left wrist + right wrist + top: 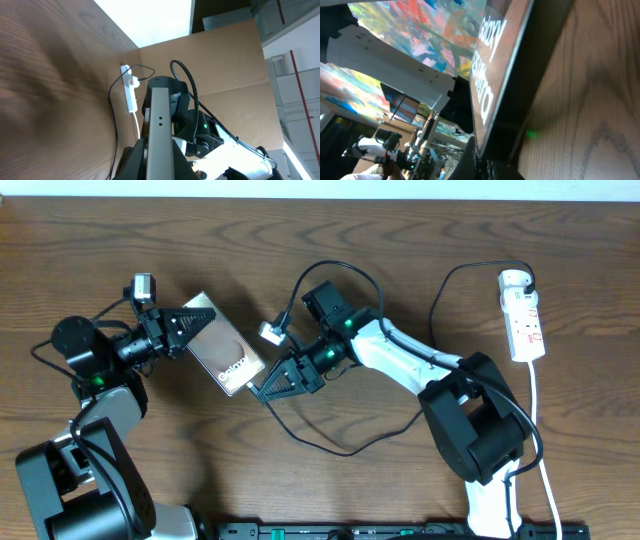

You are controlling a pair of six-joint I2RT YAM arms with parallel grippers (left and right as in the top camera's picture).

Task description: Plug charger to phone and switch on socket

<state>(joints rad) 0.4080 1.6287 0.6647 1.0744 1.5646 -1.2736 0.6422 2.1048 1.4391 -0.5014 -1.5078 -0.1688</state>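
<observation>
The phone (226,348), a brown-bronze slab with white lettering, is held tilted off the table. My left gripper (188,323) is shut on its upper left end. In the left wrist view the phone (160,125) shows edge-on as a grey slab between the fingers. My right gripper (272,383) is at the phone's lower right end, shut on the plug end of the charger. The thin black charger cable (330,448) loops across the table to the white socket (523,315) at the far right. The right wrist view shows the phone's face (492,75) just above the jaws (492,167); the plug tip is hidden.
The socket (131,92) and its white cord (540,430) lie along the right side. The right arm's small white wrist camera is next to the phone. A black rail (380,532) runs along the front edge.
</observation>
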